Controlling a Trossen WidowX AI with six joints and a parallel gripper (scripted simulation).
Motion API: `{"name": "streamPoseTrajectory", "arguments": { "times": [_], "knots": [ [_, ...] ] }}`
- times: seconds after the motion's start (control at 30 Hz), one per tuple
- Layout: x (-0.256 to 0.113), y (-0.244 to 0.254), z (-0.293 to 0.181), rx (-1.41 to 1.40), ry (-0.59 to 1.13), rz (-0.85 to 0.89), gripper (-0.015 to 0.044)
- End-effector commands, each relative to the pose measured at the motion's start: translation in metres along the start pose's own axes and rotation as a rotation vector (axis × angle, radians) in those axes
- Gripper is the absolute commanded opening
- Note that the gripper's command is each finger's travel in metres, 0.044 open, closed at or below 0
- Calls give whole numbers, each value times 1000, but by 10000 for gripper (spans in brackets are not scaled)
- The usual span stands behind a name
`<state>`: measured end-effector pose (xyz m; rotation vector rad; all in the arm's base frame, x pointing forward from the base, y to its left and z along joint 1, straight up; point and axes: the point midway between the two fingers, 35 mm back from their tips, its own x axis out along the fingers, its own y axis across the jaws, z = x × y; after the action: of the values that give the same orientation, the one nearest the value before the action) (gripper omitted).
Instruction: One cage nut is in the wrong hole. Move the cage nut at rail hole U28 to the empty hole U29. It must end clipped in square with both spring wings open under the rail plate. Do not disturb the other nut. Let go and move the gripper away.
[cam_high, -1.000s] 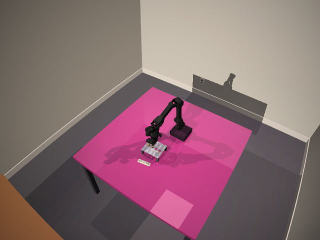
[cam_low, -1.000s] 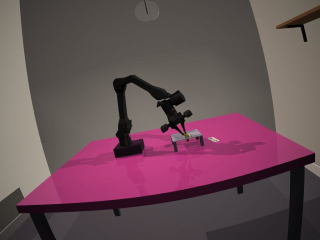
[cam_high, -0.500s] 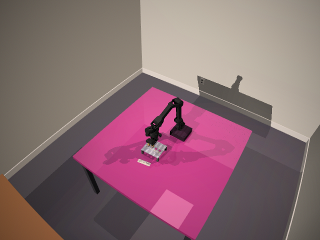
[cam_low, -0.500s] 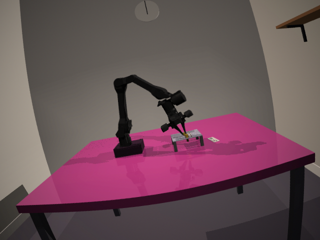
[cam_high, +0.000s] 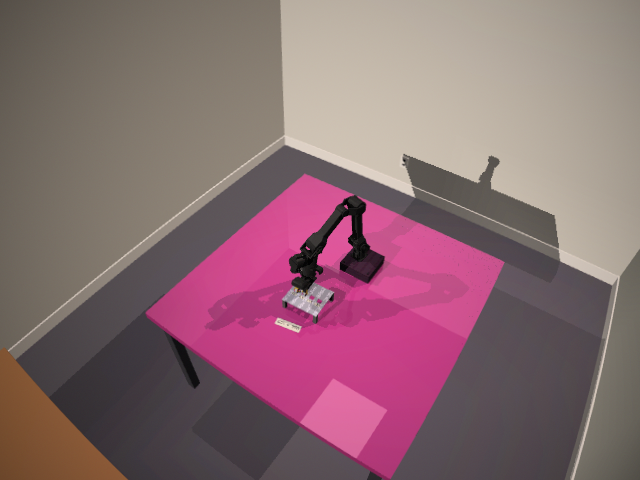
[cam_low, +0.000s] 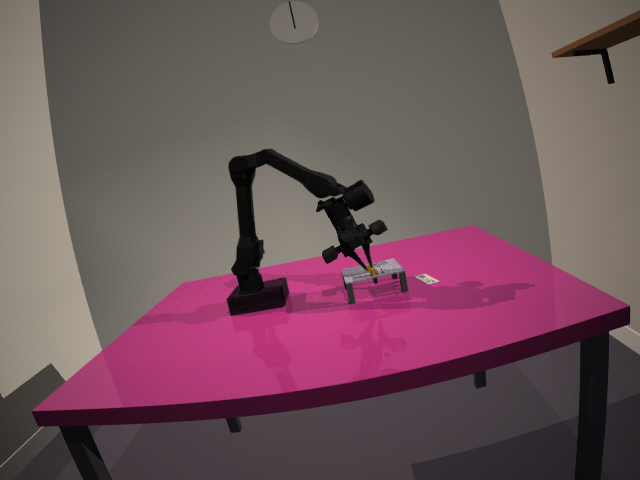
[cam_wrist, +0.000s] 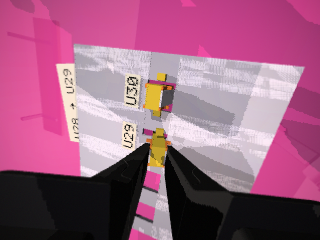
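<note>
The yellow cage nut (cam_wrist: 158, 150) sits at the U29 hole, pinched between the fingertips of the gripper (cam_high: 301, 290) (cam_low: 370, 268) (cam_wrist: 158, 148); whether its wings are open underneath cannot be told. In the wrist view, the other nut (cam_wrist: 154, 96) lies at twelve o'clock from it, beside the U30 label (cam_wrist: 132, 90), and the U29 label (cam_wrist: 129, 135) at ten o'clock.

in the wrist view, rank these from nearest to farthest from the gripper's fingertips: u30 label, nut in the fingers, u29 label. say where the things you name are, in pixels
1. Nut in the fingers: between the gripper (cam_wrist: 159, 149) tips
2. U29 label (cam_wrist: 129, 135): just left of them
3. U30 label (cam_wrist: 132, 90): farther up, left
</note>
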<state>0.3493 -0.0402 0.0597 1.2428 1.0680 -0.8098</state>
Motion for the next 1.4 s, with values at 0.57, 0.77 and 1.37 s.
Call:
{"name": "streamPoseTrajectory", "arguments": {
  "times": [0.57, 0.77, 1.37],
  "knots": [
    [0, 3, 1, 4, -3, -33, 36],
    [0, 3, 1, 4, -3, -45, 36],
    [0, 4, 1, 4, -3, -71, 36]
  ]
}}
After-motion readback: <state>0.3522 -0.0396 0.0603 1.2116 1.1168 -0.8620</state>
